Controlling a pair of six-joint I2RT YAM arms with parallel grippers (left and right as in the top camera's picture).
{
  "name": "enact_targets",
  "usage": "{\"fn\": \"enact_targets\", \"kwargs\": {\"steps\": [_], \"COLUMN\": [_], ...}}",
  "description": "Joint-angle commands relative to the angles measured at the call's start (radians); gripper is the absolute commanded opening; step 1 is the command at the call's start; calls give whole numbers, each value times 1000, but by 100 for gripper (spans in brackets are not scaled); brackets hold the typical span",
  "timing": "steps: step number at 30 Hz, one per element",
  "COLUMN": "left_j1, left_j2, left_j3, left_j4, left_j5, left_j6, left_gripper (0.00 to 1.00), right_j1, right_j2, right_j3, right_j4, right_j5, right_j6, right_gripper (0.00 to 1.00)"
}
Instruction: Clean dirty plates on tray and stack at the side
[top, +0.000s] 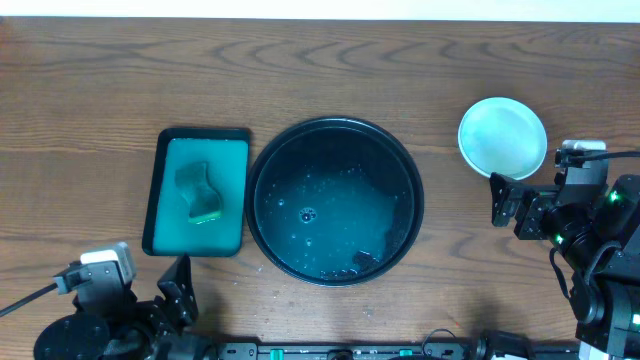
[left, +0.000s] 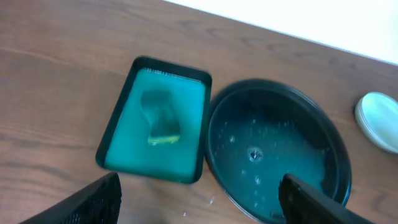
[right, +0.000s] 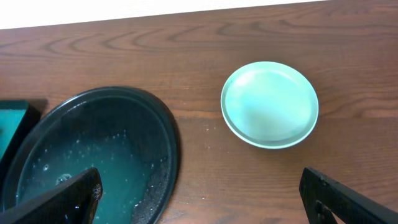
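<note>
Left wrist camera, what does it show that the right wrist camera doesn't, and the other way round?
Only the left wrist view shows the sponge lying in the green tray, and shows that tray whole. Only the right wrist view shows the plates complete; the left view cuts them off at its edge. Both share the black tray, the plates, at least a corner of the green tray, and the wooden table.

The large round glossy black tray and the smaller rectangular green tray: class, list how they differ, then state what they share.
The round glossy black tray is circular and wider; the rectangular green tray is oblong and narrower. The black tray holds only wet speckles; the green tray holds a teal sponge. Both have raised black rims and sit side by side on the wooden table.
</note>
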Motion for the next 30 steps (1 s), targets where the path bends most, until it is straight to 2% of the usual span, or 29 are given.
{"fn": "enact_targets", "kwargs": {"steps": [1,4,7,11,13,22,26,30], "left_j1": [-6,-5,-3,35,57,161,205,227], "left_j2": [2,2,-1,-36,-68,-266,-313,-365], "left_j3": [-3,-13,-39,-100,-144,-456,-589,-722], "left_j4": [-4,76,196,372,473,997,1167,1265], "left_j5": [10,16,53,200,262,391,462,493], "left_j6": [13,126,320,604,679,694,694,694], "left_gripper": [81,81,81,81,81,81,81,81], "right_j1": [5,5,5,5,5,5,5,5], "right_j2": [0,0,0,0,0,0,0,0], "right_j3": [2,2,2,2,2,2,2,2], "right_j4": [-1,-1,-1,-1,-1,-1,-1,-1], "right_j5": [6,6,6,6,6,6,6,6], "right_j6": [-8,-8,-8,-8,-8,-8,-8,-8], "right_gripper": [99,99,99,99,99,99,99,99]}}
